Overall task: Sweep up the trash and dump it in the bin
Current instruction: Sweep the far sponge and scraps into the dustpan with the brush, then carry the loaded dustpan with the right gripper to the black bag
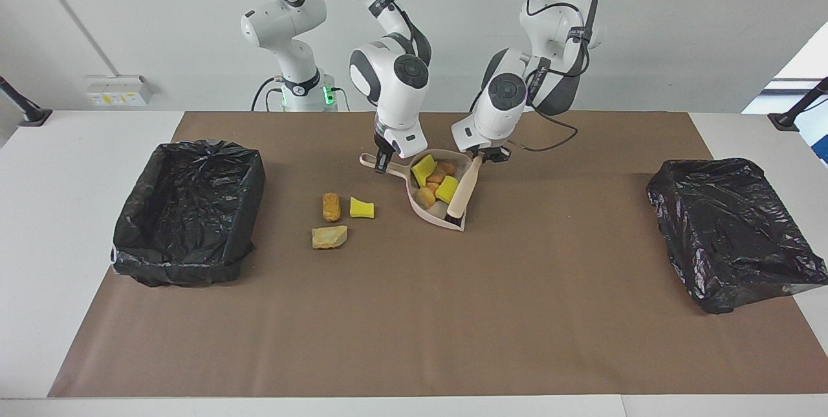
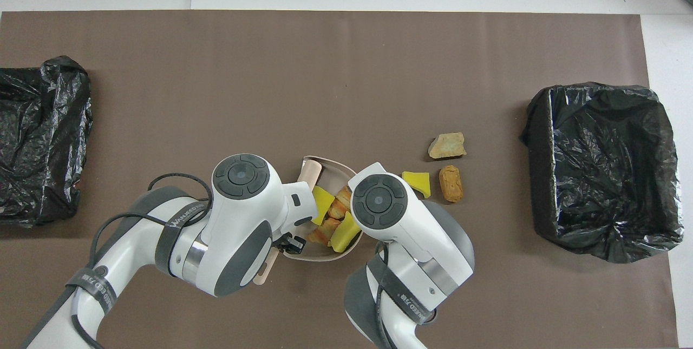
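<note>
Two bins [image 1: 187, 210] [image 1: 737, 233]: black-lined, one at each end of the counter [image 1: 414, 313], well apart from the dustpan.
Dustpan [image 1: 460, 216]: beige, flat on the brown mat near the robots; the landmark for every place below.
Brush [image 1: 460, 194]: beige handle slanting across the dustpan's open edge, black bristles down at the mouth.
Left hand [image 1: 482, 157]: over the dustpan, pinching the brush handle's upper end.
Right hand [image 1: 383, 165]: pressed around the dustpan's handle.
Trash in dustpan [image 1: 435, 183]: four pieces, two yellow, two orange-brown.
Trash on mat [image 1: 333, 218]: three pieces beside the dustpan, toward the right arm's end: yellow nearest, then orange-brown, tan farthest from the robots.
</note>
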Available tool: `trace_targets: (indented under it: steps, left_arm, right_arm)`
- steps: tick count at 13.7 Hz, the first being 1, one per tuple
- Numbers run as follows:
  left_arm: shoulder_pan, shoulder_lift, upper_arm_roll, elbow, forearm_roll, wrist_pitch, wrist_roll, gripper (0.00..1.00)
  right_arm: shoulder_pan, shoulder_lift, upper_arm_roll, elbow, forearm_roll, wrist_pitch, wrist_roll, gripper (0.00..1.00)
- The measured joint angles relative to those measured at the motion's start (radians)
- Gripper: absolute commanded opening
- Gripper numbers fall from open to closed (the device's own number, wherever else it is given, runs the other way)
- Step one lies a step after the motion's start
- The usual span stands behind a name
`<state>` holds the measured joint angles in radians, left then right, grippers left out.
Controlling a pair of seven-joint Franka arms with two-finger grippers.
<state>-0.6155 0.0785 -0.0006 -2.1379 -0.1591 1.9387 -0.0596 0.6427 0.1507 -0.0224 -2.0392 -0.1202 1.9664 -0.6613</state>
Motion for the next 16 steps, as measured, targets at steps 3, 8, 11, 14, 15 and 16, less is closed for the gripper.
trace_targets:
  steps: [3,8,11,14,15,16]
  left_arm:
    - [-0.005,-0.006,0.007,0.028,-0.005,-0.034,-0.123,0.0]
    - [-0.005,-0.068,0.018,0.06,-0.006,-0.128,-0.299,0.0]
    - [-0.005,-0.136,0.024,0.052,-0.006,-0.2,-0.348,0.0]
    - [-0.006,-0.207,0.018,-0.013,-0.006,-0.213,-0.412,0.0]
    - [-0.006,-0.221,0.012,-0.033,-0.006,-0.212,-0.418,0.0]
    - [-0.008,-0.23,0.001,-0.048,-0.006,-0.21,-0.431,0.0]
  right_arm:
    - [0.0,0.0,0.0,0.0,0.0,0.0,0.0,0.0]
    - [0.0,-0.005,-0.002,0.002,0.0,0.0,0.0,0.0]
    - [-0.003,-0.034,-0.012,0.006,0.0,0.0,0.0,0.0]
    - [-0.056,-0.097,-0.018,0.01,0.0,-0.003,-0.001,0.0]
    - [-0.083,-0.121,-0.019,0.014,0.0,-0.015,-0.008,0.0]
    - [-0.113,-0.143,-0.019,0.026,0.0,-0.043,-0.021,0.0]
